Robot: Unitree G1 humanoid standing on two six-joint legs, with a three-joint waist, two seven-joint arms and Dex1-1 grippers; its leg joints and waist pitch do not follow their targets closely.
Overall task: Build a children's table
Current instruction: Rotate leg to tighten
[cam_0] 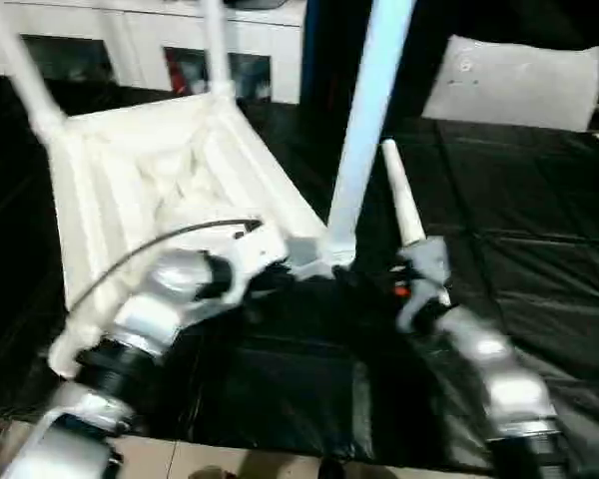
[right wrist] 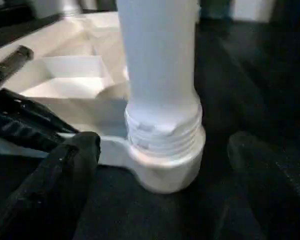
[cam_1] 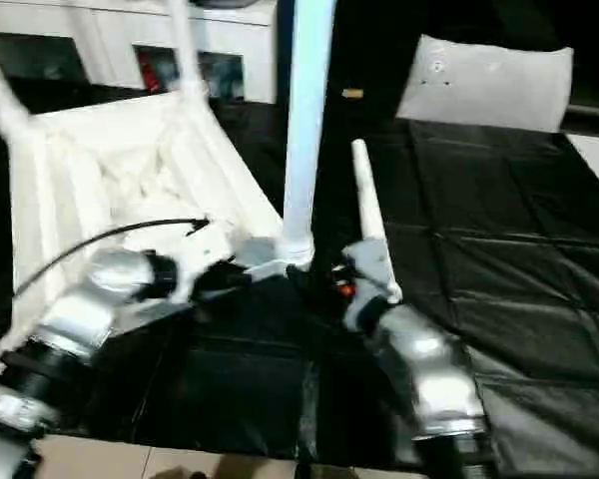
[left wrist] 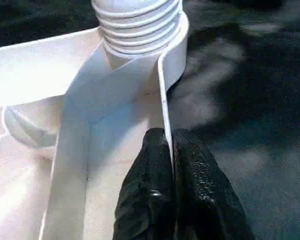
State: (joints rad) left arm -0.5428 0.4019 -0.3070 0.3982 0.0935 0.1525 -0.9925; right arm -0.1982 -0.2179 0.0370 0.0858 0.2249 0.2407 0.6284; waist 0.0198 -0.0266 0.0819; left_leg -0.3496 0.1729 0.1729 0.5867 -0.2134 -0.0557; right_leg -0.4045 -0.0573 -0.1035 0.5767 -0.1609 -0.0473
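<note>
The children's table top (cam_0: 170,180) lies upside down on the black cloth, its ribbed underside facing up. Two legs (cam_0: 20,60) (cam_0: 215,45) stand in the far corner sockets. A third leg (cam_0: 364,130) stands upright in the near corner socket (right wrist: 165,170), with its thread showing above the socket's rim. One loose leg (cam_0: 401,195) lies on the cloth just beyond my right arm. My left gripper (left wrist: 169,150) is shut on the table top's thin rim wall beside that socket. My right gripper (right wrist: 162,145) is open, one finger on each side of the leg's base and clear of it.
White cabinets with glass doors (cam_0: 130,45) stand along the back. A flat white panel (cam_0: 514,80) lies at the back right. Black cloth (cam_0: 519,220) covers the work surface to the right, and its front edge (cam_0: 230,454) runs near my arms.
</note>
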